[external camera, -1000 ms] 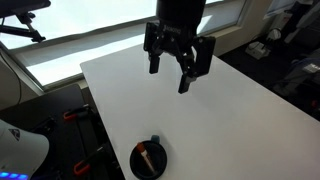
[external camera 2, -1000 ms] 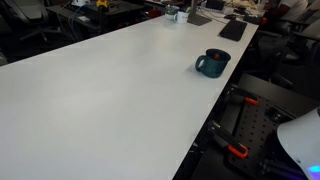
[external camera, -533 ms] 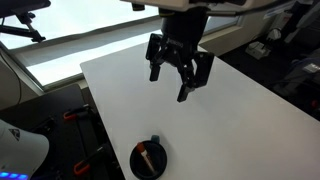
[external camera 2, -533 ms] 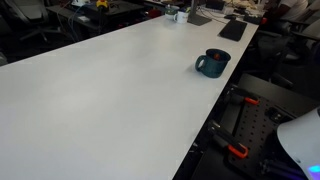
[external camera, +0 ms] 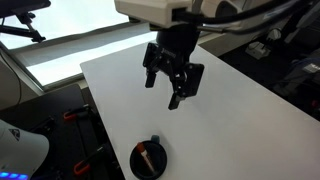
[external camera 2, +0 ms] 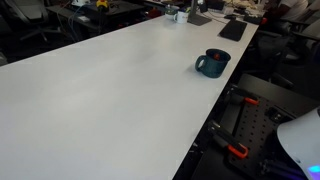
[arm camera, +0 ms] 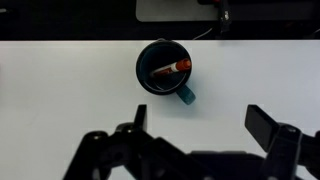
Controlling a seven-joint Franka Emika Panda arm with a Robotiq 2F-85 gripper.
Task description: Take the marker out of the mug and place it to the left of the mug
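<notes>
Wrist view: the gripper [arm camera: 198,121] is spread wide and holds nothing; the marker [arm camera: 172,68] leans inside the mug [arm camera: 148,82] on the white surface [arm camera: 60,80]. In an exterior view the gripper [external camera: 163,90] hangs well apart from the mug [external camera: 160,166], with the marker [external camera: 146,153] inside. In an exterior view the mug [external camera 2: 210,68] stands near the surface's [external camera 2: 110,90] edge.

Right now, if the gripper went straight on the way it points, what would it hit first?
Probably the bare white table, short of the mug; the open gripper points downward, though depth is unclear.

marker [arm camera: 172,69] inside mug [arm camera: 165,68], mug on table [arm camera: 60,75], near its edge
</notes>
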